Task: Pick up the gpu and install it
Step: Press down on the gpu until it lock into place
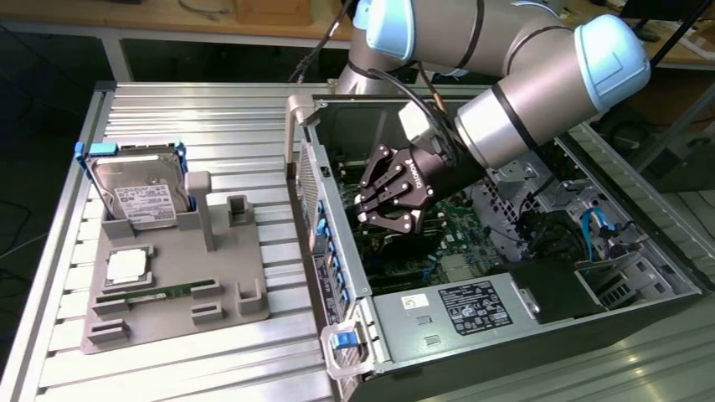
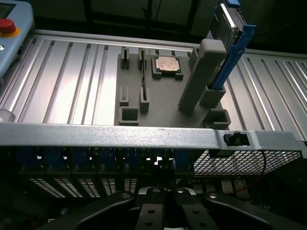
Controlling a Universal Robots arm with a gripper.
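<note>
One gripper [image 1: 393, 219], jaws pressed together, sits inside the one open computer case [image 1: 470, 322], low over the motherboard [image 1: 453, 243]. The gpu probably stands beneath the gripper, but it is too dark there to make out. Beside the case on the tabletop [image 1: 167, 368]: one grey fixture tray [image 1: 167, 314] carrying one hard drive [image 1: 140, 197], one processor chip [image 1: 129, 266], one memory stick [image 1: 151, 293].

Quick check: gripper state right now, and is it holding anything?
Gripper: shut, down inside the computer case; whether it grips anything cannot be told.
</note>
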